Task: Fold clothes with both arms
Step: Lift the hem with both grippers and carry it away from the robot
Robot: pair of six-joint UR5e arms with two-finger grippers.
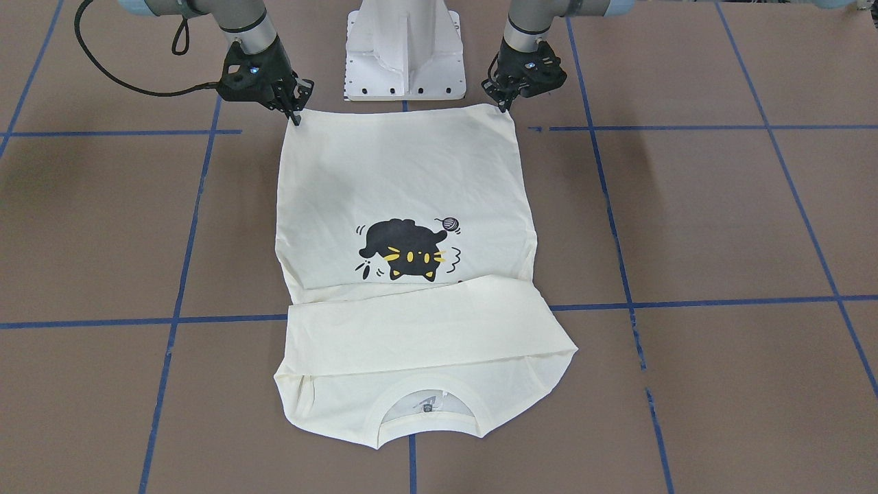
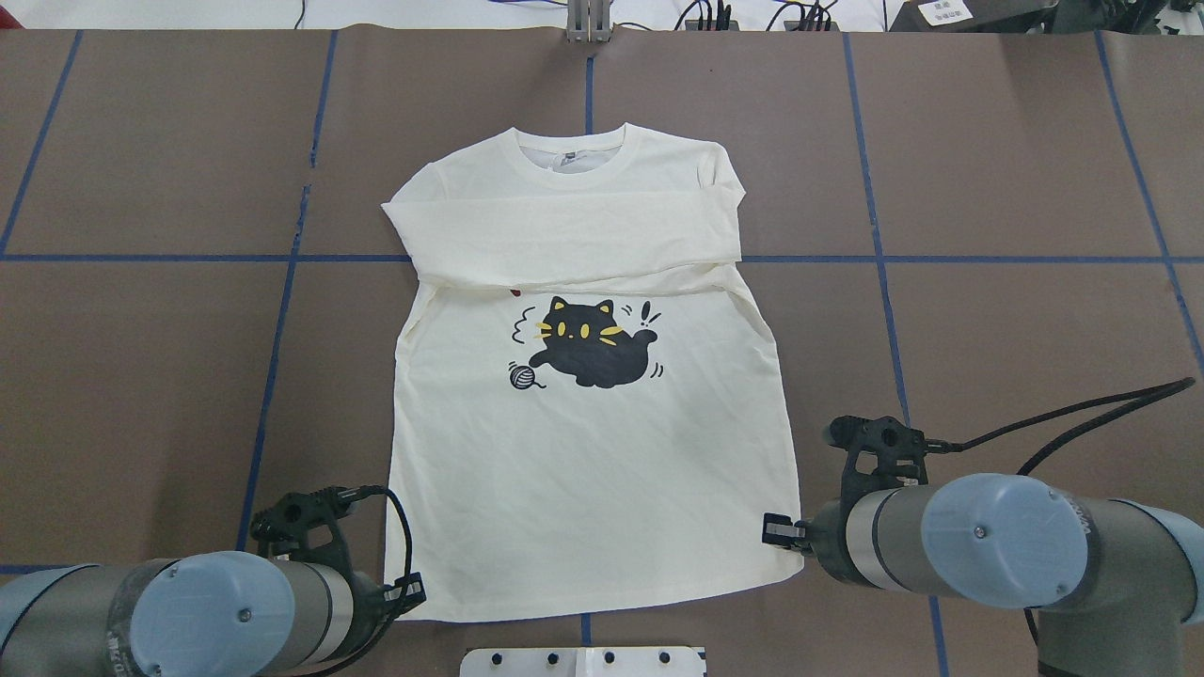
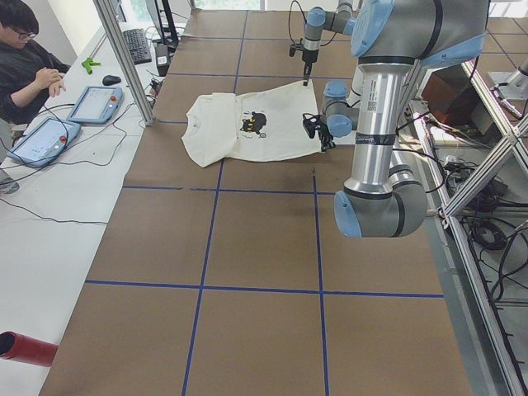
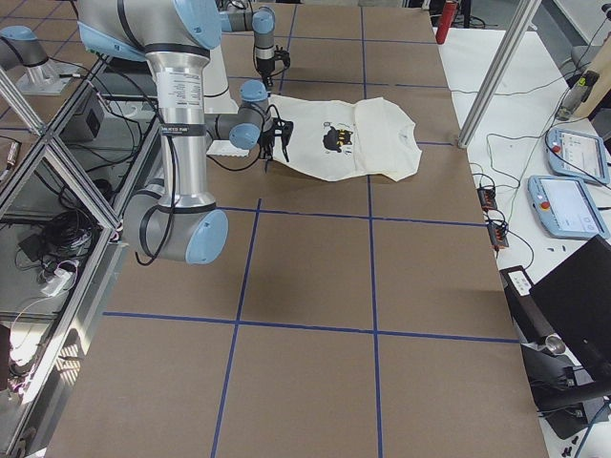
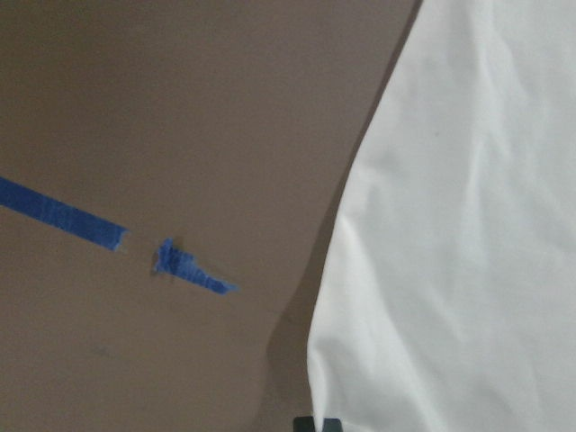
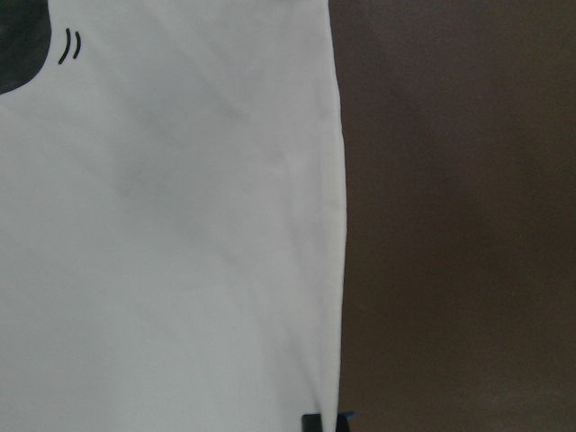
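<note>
Overhead exterior view has the cream shirt [image 2: 593,470] lying with its hem end lifted and print side up in the middle of the brown desk [image 2: 141,376]. Its collar [image 2: 574,155] points to 12 o'clock and its hem [image 2: 583,602] to 6 o'clock. The 2 sleeves [image 2: 564,240] are folded across the chest, just above the black cat print [image 2: 588,353]. The left claw [image 2: 409,592] sits at the hem's 7 o'clock corner and the right claw [image 2: 781,531] at its 5 o'clock corner. Each is drawn narrow, nipping the cloth there.
</note>
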